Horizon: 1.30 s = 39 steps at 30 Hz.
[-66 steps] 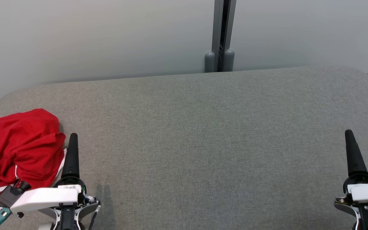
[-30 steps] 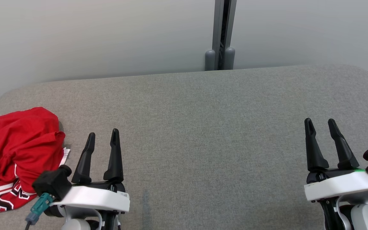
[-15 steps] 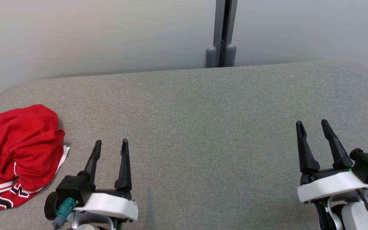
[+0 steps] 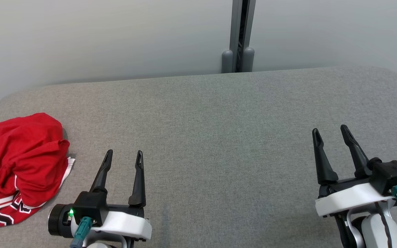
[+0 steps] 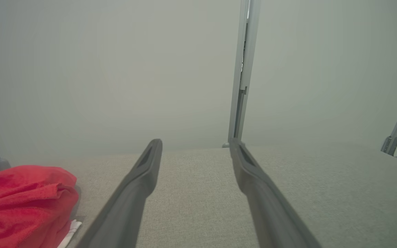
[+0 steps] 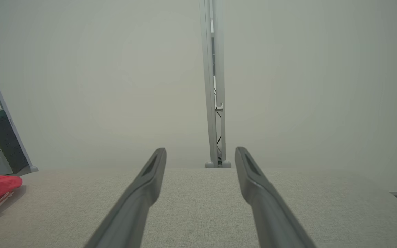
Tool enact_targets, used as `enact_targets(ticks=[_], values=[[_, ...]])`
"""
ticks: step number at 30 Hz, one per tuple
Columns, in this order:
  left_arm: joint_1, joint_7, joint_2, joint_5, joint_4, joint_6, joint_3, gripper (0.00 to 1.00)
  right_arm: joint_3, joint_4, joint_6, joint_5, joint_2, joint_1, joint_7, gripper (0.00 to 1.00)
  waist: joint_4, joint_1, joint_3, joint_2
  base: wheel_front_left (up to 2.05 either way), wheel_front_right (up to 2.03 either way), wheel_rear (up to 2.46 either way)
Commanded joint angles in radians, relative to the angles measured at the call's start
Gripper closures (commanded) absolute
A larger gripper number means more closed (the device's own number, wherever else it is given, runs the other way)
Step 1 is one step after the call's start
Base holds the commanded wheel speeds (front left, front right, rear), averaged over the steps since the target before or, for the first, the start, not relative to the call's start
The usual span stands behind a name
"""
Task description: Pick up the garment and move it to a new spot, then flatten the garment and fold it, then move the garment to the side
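I see the garment [image 4: 19, 162] lying in a crumpled red heap at the far left of the grey bench [image 4: 219, 137]. It has white trim, and black-and-white lettering shows along its near edge. A small white corner pokes out on the side facing my left arm.

My left gripper [image 4: 124, 152] hangs over the bench just to the right of the heap. It is apart from the garment and touches no cloth. Its two dark fingers are spread wide with nothing between them and point away from me toward the far edge. A green light [image 4: 71, 212] glows on that wrist beside a teal connector [image 4: 81, 227].

My right gripper [image 4: 329, 128] is over the right side of the bench, well apart from the garment. It too is released, with its fingers parted and empty.

From the left wrist the red heap sits low at the left, beside the nearer finger. From the right wrist it is a small red patch at the far left edge.

Behind the bench stand pale wall panels with a grey post [image 4: 238, 34] between them.
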Motion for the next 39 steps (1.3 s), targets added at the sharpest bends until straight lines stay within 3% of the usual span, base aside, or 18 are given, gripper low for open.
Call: enact_targets(ticks=[1, 12, 18, 39], values=[[-0.011, -0.007, 0.006, 0.022, -0.009, 0.006, 0.000, 0.00, 0.006, 0.000, 0.002, -0.021, -0.009, -0.016, -0.012, 0.00, -0.001, 0.0000, 0.000, 0.0000, 0.00, 0.00, 0.00], [0.005, -0.023, 0.002, 0.039, 0.015, -0.018, 0.004, 0.00, 0.011, 0.030, 0.002, -0.008, -0.011, -0.022, -0.036, 0.00, -0.004, 0.0000, 0.004, 0.0000, 0.00, 0.00, 0.00], [0.012, -0.034, 0.000, -0.003, 0.034, -0.040, 0.019, 0.00, 0.002, 0.074, 0.002, -0.032, -0.011, -0.032, -0.048, 0.00, -0.005, 0.0000, 0.006, 0.0000, 0.00, 0.00, 0.00], [0.006, -0.039, -0.001, 0.007, 0.037, -0.021, 0.008, 0.00, 0.003, 0.126, 0.002, -0.035, -0.012, -0.050, -0.055, 0.00, -0.007, 0.0000, 0.001, 0.0000, 0.00, 0.00, 0.00]])
